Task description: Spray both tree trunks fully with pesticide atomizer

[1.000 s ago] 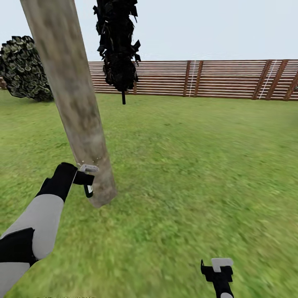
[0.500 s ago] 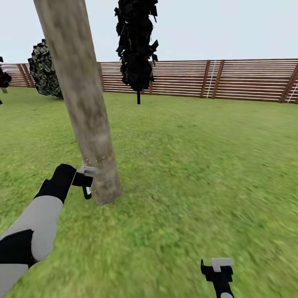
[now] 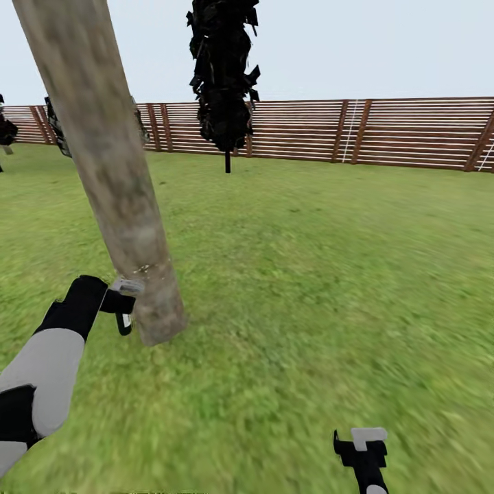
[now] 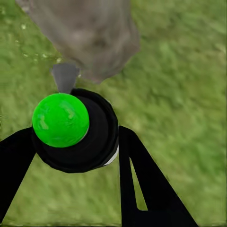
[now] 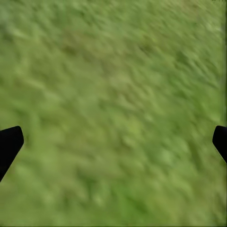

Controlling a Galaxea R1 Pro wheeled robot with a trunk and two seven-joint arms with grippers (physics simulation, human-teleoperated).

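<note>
- The left tool [image 3: 123, 312], at lower left of the head view, was clamped on the atomizer [image 4: 73, 130]: in the left wrist view its black fingers [image 4: 146, 189] pressed against the round black body with the green cap [image 4: 60, 119].
- The grey nozzle [image 4: 65, 77] pointed at the trunk [image 3: 110, 171] and sat just beside its lower part, near the base.
- A few white specks [image 3: 144, 269] dotted the bark just above the nozzle; the rest of the trunk, running up toward the upper left of the frame, looked bare.
- The right tool [image 3: 361, 449] sat at the bottom right, held nothing, and its fingers [image 5: 9, 144] stood wide apart over the grass [image 3: 329, 274].
- A dark, narrow tree [image 3: 223, 75] and the fence [image 3: 384, 130] stood across the top of the frame, well apart from the work.
- Risk, as I judged it: with the nozzle so close and low, the spray could land in one small patch and leave the upper trunk uncovered.
- The nozzle could also bump the bark and twist the atomizer in the grip.
- The second tree could be missed, since it was not identifiable here.
</note>
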